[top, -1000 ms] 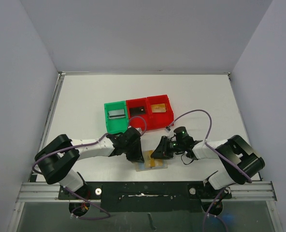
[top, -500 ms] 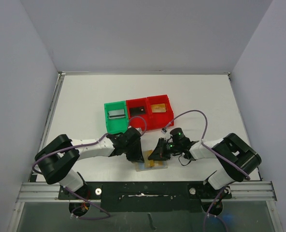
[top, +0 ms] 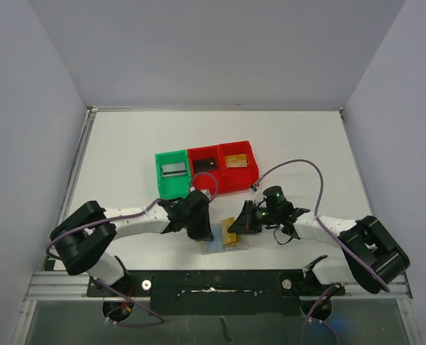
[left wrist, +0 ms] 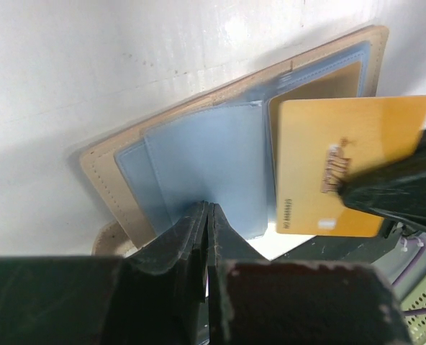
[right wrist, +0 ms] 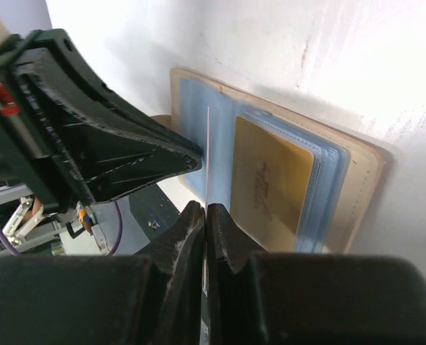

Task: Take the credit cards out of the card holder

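Plain grey walls [top: 47,86] close in a white bench [top: 285,144]. On it a green bin [top: 171,190] and two joined red bins [top: 231,185] sit side by side, well behind the work. Each holds a card.

The card holder [top: 214,248] lies open and flat at the near edge of the bench, between the two arms, with its light-blue pockets facing up. The left claw [left wrist: 207,210] is clenched with nothing between its fingers. Its tips press onto the blue pocket of one leaf, in my judgement to pin the holder so it cannot lift or slide while a card is drawn.

The right claw [right wrist: 204,208] is clamped on a gold card [left wrist: 328,154], gripped by one long edge. The card is mostly clear of the pockets and hangs over the other leaf. Its long axis runs front to back, roughly along the fold. The right wrist view shows the card edge-on, as a thin line.

A second gold card [right wrist: 267,180] sits in its pocket beneath, its long axis along the fold.
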Action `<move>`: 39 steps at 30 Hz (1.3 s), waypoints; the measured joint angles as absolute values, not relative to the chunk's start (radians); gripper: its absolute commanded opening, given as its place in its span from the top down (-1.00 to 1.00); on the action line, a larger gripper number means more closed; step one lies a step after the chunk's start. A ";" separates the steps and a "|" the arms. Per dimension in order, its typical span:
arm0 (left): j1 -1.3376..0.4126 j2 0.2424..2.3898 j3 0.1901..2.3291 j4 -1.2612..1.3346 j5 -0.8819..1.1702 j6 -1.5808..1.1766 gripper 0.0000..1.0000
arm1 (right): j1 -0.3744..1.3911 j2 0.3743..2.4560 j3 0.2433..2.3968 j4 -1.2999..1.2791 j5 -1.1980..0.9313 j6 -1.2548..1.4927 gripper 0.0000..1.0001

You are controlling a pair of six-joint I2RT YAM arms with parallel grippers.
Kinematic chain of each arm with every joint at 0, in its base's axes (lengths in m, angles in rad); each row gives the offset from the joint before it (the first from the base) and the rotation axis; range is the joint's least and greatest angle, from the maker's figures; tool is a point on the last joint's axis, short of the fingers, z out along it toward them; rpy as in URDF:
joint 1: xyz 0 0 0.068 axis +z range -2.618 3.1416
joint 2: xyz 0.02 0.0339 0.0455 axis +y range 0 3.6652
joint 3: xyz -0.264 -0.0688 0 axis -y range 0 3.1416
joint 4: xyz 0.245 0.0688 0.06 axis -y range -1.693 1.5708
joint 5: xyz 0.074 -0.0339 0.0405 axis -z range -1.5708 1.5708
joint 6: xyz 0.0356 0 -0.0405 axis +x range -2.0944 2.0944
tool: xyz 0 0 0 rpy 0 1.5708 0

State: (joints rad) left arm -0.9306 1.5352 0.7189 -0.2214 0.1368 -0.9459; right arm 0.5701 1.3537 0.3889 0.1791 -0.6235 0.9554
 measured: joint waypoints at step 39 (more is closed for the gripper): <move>-0.321 0.997 0.772 -0.543 -0.054 -0.591 -0.54 | 0.644 0.837 0.509 -0.112 0.167 -0.049 1.00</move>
State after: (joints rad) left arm -0.3206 0.9974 0.7723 -0.5434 -0.0540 -0.5911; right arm 0.6437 0.8368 0.5087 -0.1116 0.1673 -0.0494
